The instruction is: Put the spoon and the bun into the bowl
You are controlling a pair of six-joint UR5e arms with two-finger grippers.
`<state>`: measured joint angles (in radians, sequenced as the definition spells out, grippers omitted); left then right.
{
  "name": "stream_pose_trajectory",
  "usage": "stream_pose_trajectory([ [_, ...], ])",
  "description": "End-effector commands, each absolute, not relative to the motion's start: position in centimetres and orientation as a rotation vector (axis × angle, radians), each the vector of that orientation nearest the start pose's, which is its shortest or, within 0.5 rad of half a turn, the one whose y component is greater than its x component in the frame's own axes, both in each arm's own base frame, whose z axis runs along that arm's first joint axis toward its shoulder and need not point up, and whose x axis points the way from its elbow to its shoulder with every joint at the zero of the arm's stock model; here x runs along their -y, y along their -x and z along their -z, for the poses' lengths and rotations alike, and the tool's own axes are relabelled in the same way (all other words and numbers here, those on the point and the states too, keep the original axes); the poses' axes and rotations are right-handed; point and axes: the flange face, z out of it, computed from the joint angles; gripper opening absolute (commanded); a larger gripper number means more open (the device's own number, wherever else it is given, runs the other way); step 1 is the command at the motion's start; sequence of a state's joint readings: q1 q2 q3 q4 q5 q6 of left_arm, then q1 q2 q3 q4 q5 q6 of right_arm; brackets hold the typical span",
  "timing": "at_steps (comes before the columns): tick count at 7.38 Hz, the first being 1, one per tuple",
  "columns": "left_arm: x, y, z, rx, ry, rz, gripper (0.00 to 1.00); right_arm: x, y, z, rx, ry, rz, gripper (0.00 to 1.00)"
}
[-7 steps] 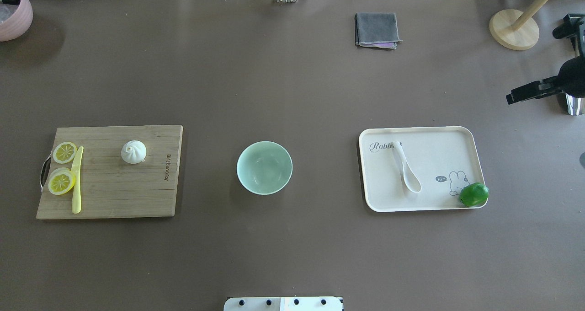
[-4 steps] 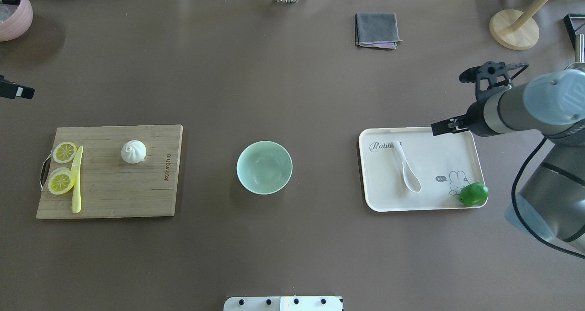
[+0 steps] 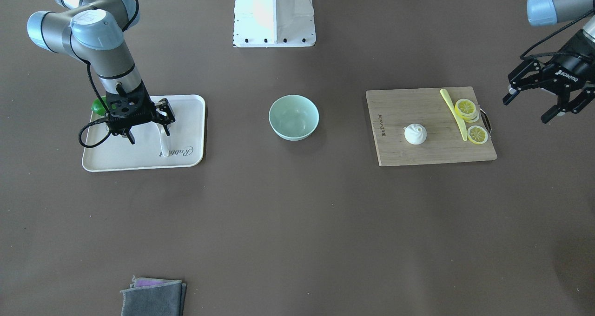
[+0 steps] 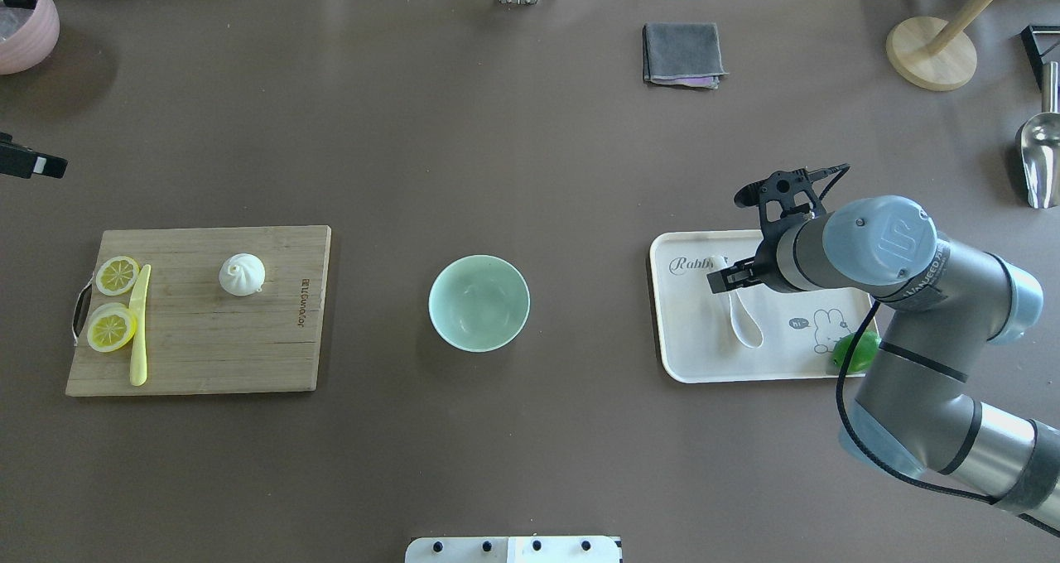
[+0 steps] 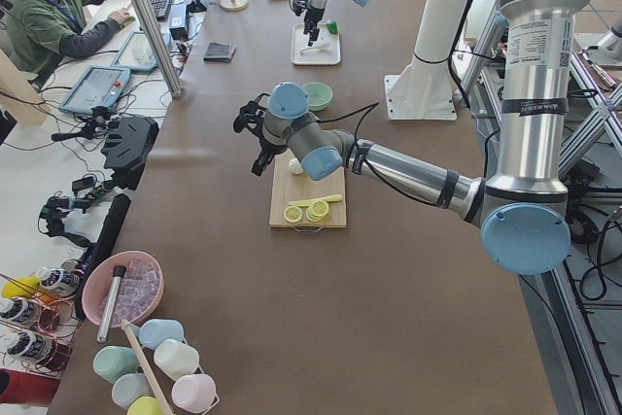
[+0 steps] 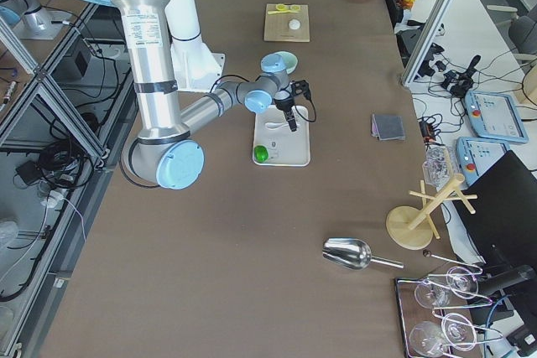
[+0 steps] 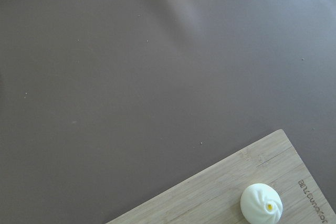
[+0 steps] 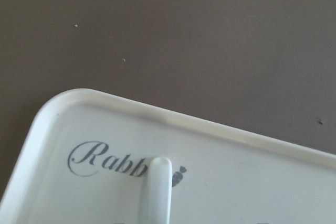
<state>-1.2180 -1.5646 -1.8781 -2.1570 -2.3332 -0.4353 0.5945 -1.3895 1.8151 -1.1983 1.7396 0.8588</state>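
Note:
The white spoon [image 4: 743, 319] lies on the cream tray [image 4: 687, 364], and its handle tip shows in the right wrist view [image 8: 157, 192]. My right gripper [image 3: 148, 134] hovers open just above the spoon, with a finger on each side of it. The white pleated bun [image 4: 242, 275] sits on the wooden cutting board [image 4: 248, 356] and also shows in the left wrist view [image 7: 261, 204]. My left gripper [image 3: 525, 110] is open and empty, above the table beyond the board's lemon end. The mint-green bowl [image 4: 479, 303] stands empty between the board and the tray.
Three lemon slices [image 4: 116, 275] and a yellow knife [image 4: 139, 331] lie on the board's left end. A green fruit [image 4: 857, 352] sits at the tray's corner. A grey cloth [image 4: 682, 53], a wooden stand [image 4: 932, 50], a metal scoop [image 4: 1039, 161] and a pink bowl [image 4: 25, 25] stand farther off.
My right arm has swung in from the right edge to over the tray and the spoon. My left gripper has come into view at the left edge and then barely moved.

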Motion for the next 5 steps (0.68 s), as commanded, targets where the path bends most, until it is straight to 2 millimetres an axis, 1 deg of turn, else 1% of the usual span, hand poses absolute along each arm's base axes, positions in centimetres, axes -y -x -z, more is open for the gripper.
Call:
stream_pose_trajectory([
  [1, 48.22, -10.88, -43.94, -0.978, -0.505, -0.264, 0.97, 41.0, 42.29, -42.44, 0.715, -0.348, 0.205, 0.71],
  [3, 48.22, -10.88, -43.94, -0.978, -0.506, -0.265, 0.97, 40.47, 42.85, -42.53, 0.715, -0.343, 0.209, 0.44],
  [4, 48.22, -10.88, -43.94, -0.978, -0.506, -0.265, 0.97, 40.33, 43.05, -42.45, 0.715, -0.344, 0.208, 0.33],
  [5, 48.22, -10.88, -43.94, -0.978, -0.506, -0.265, 0.97, 40.29, 43.12, -42.28, 0.717, -0.346, 0.206, 0.06],
])
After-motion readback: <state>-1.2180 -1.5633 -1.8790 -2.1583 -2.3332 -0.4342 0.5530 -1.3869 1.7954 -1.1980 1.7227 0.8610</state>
